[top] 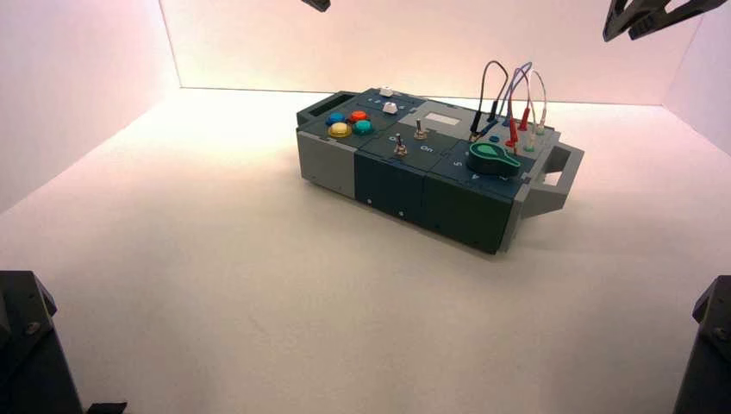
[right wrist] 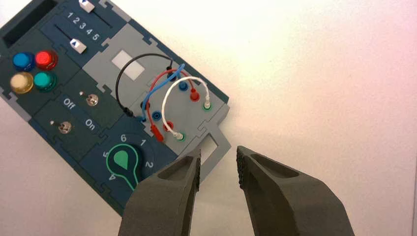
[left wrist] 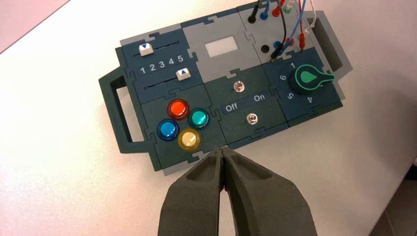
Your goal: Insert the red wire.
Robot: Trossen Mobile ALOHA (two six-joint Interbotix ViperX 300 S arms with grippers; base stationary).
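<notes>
Red wire (right wrist: 158,77) arches over the box (top: 405,164), right of centre in the high view, one plug in a red socket (right wrist: 194,96), the other loose beside the nearer red socket (right wrist: 168,126). Around it loop the white wire (right wrist: 165,98), blue wire (right wrist: 162,84) and black wire (right wrist: 119,81). At the upper right hangs the right gripper (right wrist: 219,153), jaws parted wide, nothing in them. The left gripper (left wrist: 222,150) waits at the top edge, left of centre, jaws closed, holding nothing. The green-marked knob (top: 491,159) sits just beside the wires; the table (top: 259,285) spreads beneath.
</notes>
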